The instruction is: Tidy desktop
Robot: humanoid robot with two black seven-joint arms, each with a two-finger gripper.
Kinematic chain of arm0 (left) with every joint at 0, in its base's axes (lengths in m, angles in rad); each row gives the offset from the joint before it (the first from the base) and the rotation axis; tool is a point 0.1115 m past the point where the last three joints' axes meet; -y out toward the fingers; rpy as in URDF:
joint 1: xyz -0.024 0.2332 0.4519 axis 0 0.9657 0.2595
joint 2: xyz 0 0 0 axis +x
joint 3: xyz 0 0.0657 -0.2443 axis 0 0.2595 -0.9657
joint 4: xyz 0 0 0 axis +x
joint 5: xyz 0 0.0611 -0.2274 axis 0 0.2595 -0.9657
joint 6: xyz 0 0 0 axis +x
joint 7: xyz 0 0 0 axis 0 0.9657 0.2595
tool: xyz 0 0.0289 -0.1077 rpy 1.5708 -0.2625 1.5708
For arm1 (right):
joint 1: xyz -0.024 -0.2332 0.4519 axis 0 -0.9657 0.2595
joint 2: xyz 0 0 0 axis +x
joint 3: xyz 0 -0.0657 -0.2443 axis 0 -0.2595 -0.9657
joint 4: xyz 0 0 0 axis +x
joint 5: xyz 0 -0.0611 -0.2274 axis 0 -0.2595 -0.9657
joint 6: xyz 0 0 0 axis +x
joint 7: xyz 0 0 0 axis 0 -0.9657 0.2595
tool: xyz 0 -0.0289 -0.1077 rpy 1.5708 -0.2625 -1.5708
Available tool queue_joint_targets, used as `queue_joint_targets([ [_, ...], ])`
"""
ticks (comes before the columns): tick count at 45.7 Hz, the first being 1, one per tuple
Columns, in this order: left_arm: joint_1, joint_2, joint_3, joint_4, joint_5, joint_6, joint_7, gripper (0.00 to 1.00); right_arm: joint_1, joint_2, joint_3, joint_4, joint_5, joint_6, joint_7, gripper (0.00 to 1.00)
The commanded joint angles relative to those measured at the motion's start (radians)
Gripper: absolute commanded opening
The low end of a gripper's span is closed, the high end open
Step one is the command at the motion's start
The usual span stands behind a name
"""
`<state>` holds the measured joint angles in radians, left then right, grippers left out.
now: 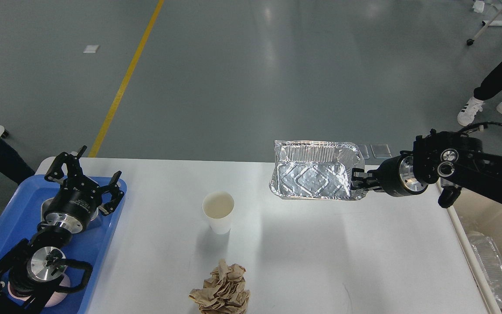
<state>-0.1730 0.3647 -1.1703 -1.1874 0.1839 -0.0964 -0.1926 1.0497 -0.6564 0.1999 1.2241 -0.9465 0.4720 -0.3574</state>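
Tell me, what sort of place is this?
Probably a robot test lab or workshop hall: a bare grey floor with a yellow line painted on it, and a white table with a paper cup on it and a foil tray held above it.

There is some tiny white writing on the side of the left gripper, but it is much too small to read, and no other words or numbers can be read anywhere.
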Motion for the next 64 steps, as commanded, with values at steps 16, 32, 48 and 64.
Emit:
queue_joint_targets([
  [16, 0.0, 0.255, -0.017, -0.127, -0.001, 0.113, 0.005, 0.97, -0.01, -0.002, 0.001, 0.0, 0.002, -0.001, 0.0, 0.0],
  [32, -0.032, 0.775, 0.225, -0.218, 0.014, 0.13, 0.137, 0.97, -0.016, 0.0, 0.001, 0.003, 0.002, -0.001, 0.0, 0.0],
  [48, -0.086, 1.034, 0.353, -0.523, 0.356, 0.009, -0.038, 0.97, -0.016, 0.003, 0.001, 0.005, 0.002, 0.0, 0.0, 0.0],
  [64, -0.082, 1.093, 0.572, -0.575, 0.522, -0.013, 0.008, 0.97, -0.014, 0.001, -0.002, 0.005, 0.003, 0.0, 0.0, 0.0],
])
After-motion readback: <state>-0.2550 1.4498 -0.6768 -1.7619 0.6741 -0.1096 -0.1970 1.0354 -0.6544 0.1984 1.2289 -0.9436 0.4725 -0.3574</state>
